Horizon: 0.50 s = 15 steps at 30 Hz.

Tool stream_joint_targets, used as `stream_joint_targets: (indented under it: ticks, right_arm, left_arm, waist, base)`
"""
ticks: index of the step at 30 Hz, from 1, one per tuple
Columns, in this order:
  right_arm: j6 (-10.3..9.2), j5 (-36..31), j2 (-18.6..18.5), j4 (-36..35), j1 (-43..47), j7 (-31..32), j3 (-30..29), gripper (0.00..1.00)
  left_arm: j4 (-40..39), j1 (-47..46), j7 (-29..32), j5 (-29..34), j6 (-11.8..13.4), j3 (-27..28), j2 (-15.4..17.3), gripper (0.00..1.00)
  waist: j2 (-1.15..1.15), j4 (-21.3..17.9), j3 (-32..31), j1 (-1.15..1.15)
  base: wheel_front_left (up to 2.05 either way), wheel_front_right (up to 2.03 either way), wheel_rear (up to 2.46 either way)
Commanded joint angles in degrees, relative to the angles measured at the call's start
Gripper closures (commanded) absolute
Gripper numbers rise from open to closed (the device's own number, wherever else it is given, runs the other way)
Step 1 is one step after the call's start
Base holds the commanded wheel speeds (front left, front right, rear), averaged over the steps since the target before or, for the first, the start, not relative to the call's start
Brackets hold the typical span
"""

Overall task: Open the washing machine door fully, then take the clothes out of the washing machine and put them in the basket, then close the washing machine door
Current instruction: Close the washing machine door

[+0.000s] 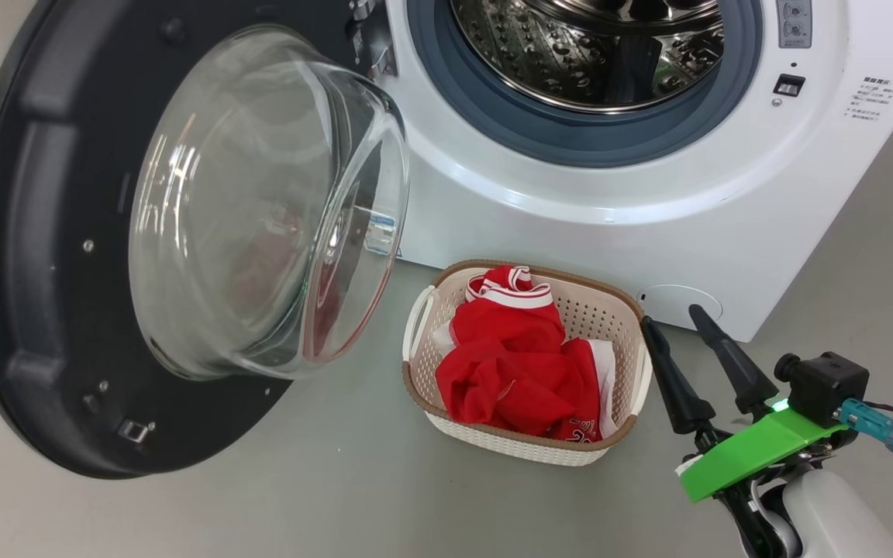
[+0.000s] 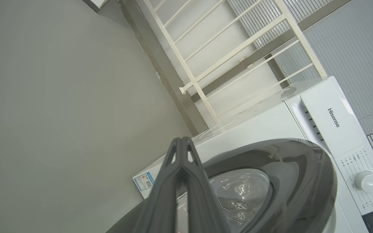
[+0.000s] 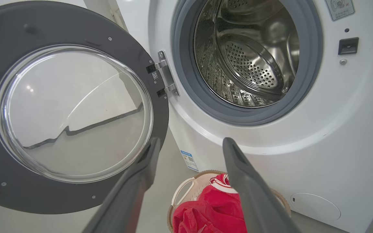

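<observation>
Washing machine door (image 1: 36, 256): wide open on its hinge (image 3: 165, 77) at the left of the opening, inner face and bulging glass bowl (image 1: 260, 209) turned toward the head camera, lower edge hanging above the floor (image 1: 322, 504). Looks to be the last part of the job, since the drum (image 1: 594, 54) shows bare steel and no cloth. Clothes (image 1: 516, 364): heaped red in the basket (image 1: 594, 314), rising a little over its rim. Basket placed on the floor just before the washing machine (image 1: 570, 225), near the right side of the glass bowl.

Left pincer (image 2: 181, 142): pinched together, nothing held, aimed along the door's glossy outer face; impossible to tell whether touching it. Right pincer (image 1: 672, 316): spread moderately wide, empty, hovering just right of the basket, in front of the machine's lower corner.

Possible trouble from here, by judgement:
- Sliding off the slick black face during a push from the narrow closed tips, leaving the door half shut.
- Clipping the basket's near handle or the raised cloth with the bowl on the way round, tipping it or dragging a garment out.
- Striking the right pincer if parked inside the door's arc.
- Stopping short of the latch after too soft a push, door resting ajar against the seal.
</observation>
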Motion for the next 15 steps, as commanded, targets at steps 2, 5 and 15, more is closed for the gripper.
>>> stream_joint_targets:
  ticks: [2, 5, 15]
  right_arm:
    - [0.09, -0.8, 0.4, -1.4, -0.8, -0.7, 1.0, 0.00]
    - [0.09, -0.7, 0.7, -1.3, -0.9, -0.7, 1.1, 0.00]
    - [0.09, -0.5, 1.5, -1.1, -0.7, -0.7, 0.5, 0.00]
  left_arm:
    - [-0.8, -2.8, 1.8, -1.4, 1.1, 1.6, 2.8, 1.00]
    - [-0.6, -3.5, 3.8, -2.8, 2.1, 1.3, 2.4, 1.00]
    - [-2.2, -4.2, 9.3, -4.6, 5.5, -1.0, 1.3, 1.00]
  waist:
    - [0.00, 0.1, 0.0, 0.00]
    - [0.00, 0.0, 0.0, 0.00]
    - [0.00, -0.3, 0.2, 0.00]
  base:
    - [0.00, 0.00, 0.00]
    - [0.00, 0.00, 0.00]
    - [0.00, 0.00, 0.00]
